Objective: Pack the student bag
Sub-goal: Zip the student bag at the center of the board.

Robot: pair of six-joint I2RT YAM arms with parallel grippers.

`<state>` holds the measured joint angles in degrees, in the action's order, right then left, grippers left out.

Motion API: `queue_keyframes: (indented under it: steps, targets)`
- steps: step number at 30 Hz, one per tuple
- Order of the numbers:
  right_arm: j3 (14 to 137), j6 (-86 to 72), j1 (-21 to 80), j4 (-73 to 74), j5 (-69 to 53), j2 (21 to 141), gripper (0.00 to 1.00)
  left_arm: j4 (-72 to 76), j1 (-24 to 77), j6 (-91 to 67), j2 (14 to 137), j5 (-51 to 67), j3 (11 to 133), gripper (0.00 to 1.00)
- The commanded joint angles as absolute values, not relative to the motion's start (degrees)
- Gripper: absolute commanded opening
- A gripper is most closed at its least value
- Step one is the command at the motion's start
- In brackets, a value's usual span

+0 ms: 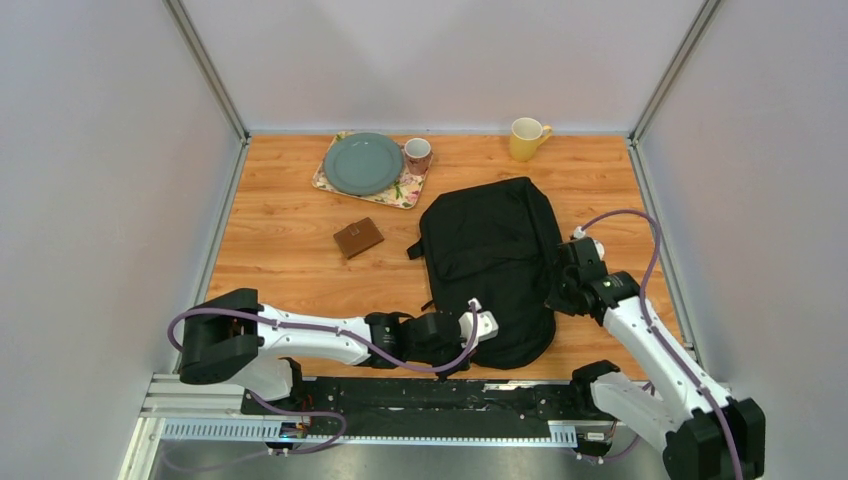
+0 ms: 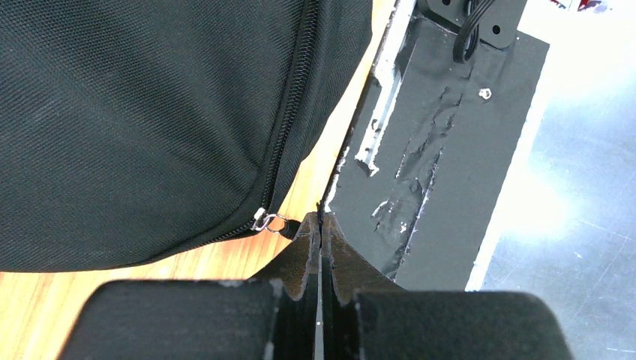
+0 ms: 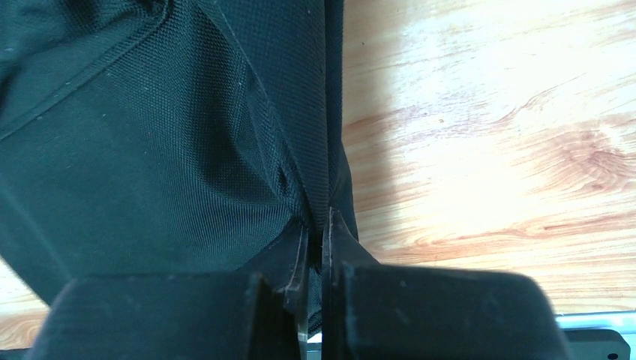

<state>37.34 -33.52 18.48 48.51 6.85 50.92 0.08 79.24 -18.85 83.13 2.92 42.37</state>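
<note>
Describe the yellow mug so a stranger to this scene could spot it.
Start at the black student bag, the biggest thing on the wooden table. Look past its far end to the back edge, where the yellow mug stands alone. Unlike the smaller patterned cup beside the green plate, it is plain yellow.

In the left wrist view, the student bag [image 2: 150,112] runs off the top and left edges. The zipper pull [image 2: 270,221] shows us only its metal ring, and the rest vanishes between the closed jaws of the left gripper [image 2: 321,225]. In the right wrist view, the right gripper [image 3: 315,225] pinches bag fabric, but we cannot see how deep the fold goes. From above, both sets of jaws are lost, black against black bag. The small brown object [image 1: 358,237] is too small for us to name. The plate [image 1: 363,163] covers most of the floral mat [image 1: 408,190].
</note>
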Motion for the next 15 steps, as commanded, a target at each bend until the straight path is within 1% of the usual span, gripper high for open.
queue_keyframes:
  steps: [1,3,5,6,8,9,10,11,12,13,15]
  targets:
    - [41.39,-31.12,18.54,39.65,2.56,56.85,0.0,0.97,80.68,-18.46,82.27,7.04,43.42,0.0]
    - [42.36,-29.89,18.63,36.66,1.41,61.07,0.0,1.32,80.68,-18.81,81.83,5.81,42.72,0.0]
    - [44.28,-28.92,18.72,34.21,0.88,64.41,0.0,1.06,80.6,-19.68,81.56,0.64,42.36,0.0]
    - [45.08,-28.66,18.72,33.49,-1.64,67.64,0.0,0.45,80.51,-20.47,81.65,-1.56,42.36,0.0]
    - [48.67,-27.69,18.72,34.53,-3.95,70.65,0.02,-3.33,79.02,-21.79,81.74,-6.93,42.63,0.0]
    - [49.82,-27.77,18.72,35.41,-4.13,72.58,0.11,-4.47,77.88,-24.15,81.48,-7.81,42.37,0.0]
    - [50.88,-28.12,18.72,36.81,-3.09,72.77,0.18,-5.27,76.57,-25.39,81.13,-7.91,41.84,0.0]
    - [51.67,-28.56,18.72,39.52,-1.25,72.25,0.28,-5.19,74.12,-26.44,80.6,-7.56,41.05,0.0]
    - [51.68,-28.91,18.63,40.86,3.82,71.29,0.36,-4.49,72.87,-27.59,79.03,-7.04,39.3,0.0]
    - [51.51,-29.53,18.55,42.17,5.69,68.06,0.42,-2.31,72.08,-27.6,78.23,-5.81,38.42,0.0]
    - [50.19,-31.98,18.11,46.3,9.56,64.18,0.51,-0.8,71.19,-26.46,76.3,-5.19,37.44,0.0]
